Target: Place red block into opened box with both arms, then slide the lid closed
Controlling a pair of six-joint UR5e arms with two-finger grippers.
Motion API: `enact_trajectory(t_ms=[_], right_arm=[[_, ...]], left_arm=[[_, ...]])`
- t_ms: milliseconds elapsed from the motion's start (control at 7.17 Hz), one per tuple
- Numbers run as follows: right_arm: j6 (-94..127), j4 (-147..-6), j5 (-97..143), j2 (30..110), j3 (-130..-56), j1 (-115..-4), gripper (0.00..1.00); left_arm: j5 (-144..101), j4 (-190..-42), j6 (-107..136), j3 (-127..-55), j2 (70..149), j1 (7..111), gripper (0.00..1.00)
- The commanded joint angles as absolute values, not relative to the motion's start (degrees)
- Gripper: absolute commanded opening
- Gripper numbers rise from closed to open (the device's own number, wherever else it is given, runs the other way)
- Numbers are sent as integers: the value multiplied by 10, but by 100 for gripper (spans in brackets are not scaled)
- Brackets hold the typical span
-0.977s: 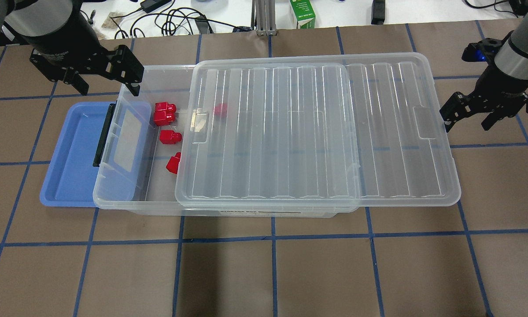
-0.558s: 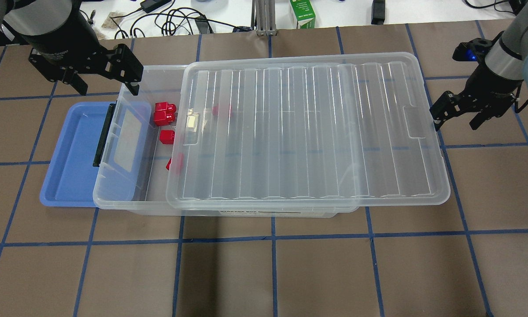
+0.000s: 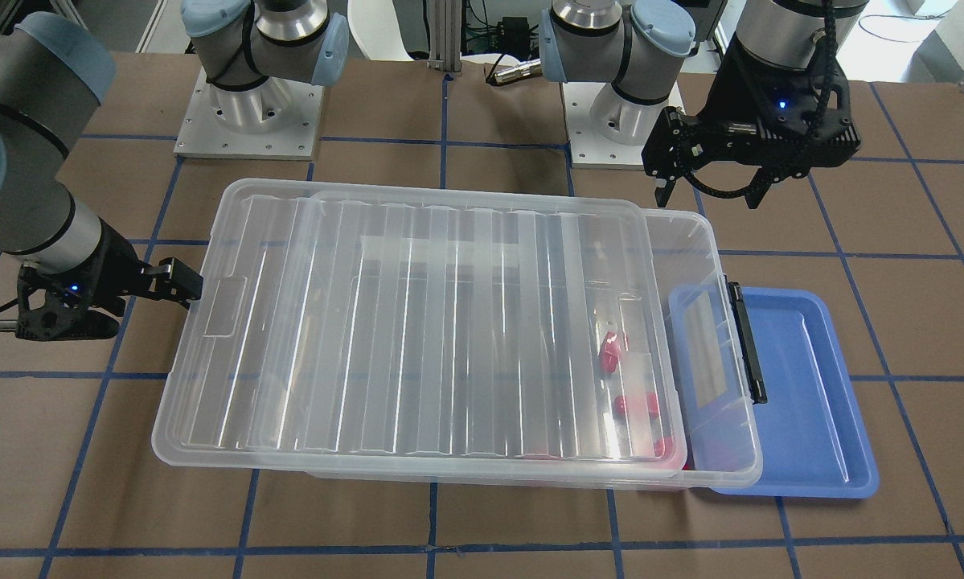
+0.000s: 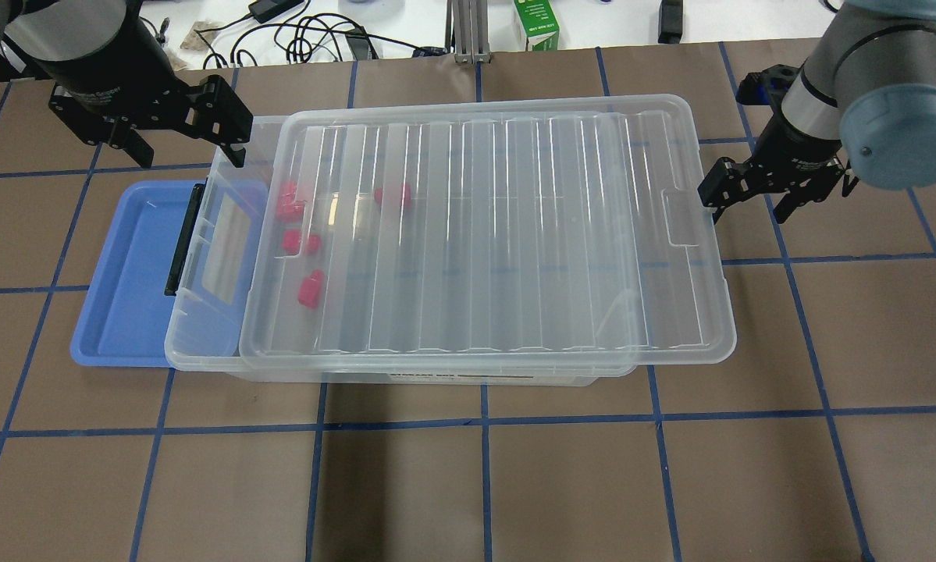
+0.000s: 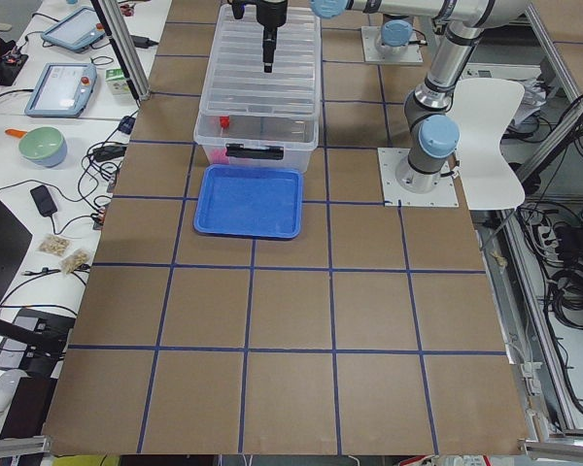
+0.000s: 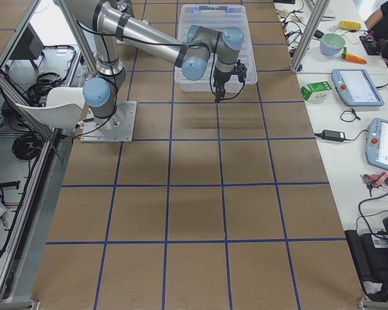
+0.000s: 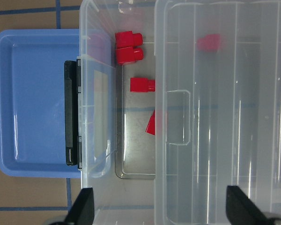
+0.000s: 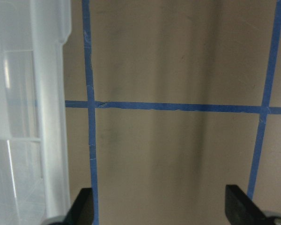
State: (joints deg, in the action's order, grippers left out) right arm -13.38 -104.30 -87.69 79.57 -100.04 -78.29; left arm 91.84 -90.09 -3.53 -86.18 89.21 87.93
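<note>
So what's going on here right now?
Several red blocks lie in the clear box. The lid rests on top and covers most of the box. It overhangs the end on the robot's right and leaves a strip uncovered at the latch end. The right gripper is open, with one finger at the lid's overhanging short edge, apparently placed to push it closed. The left gripper hovers open and empty over the box's latch end, near the blue tray.
</note>
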Motion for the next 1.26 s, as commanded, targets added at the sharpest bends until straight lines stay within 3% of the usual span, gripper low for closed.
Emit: enact_trajectory(t_ms=[0,1116], right_arm=[[-106,-1045,-875,795,-1002,-799,100],[-76,-1047,-876,790,-994,-853,100]], left_arm=[[918,-901,-35,-863,892,879,100],[918,-901,-26,-867,892,879,100]])
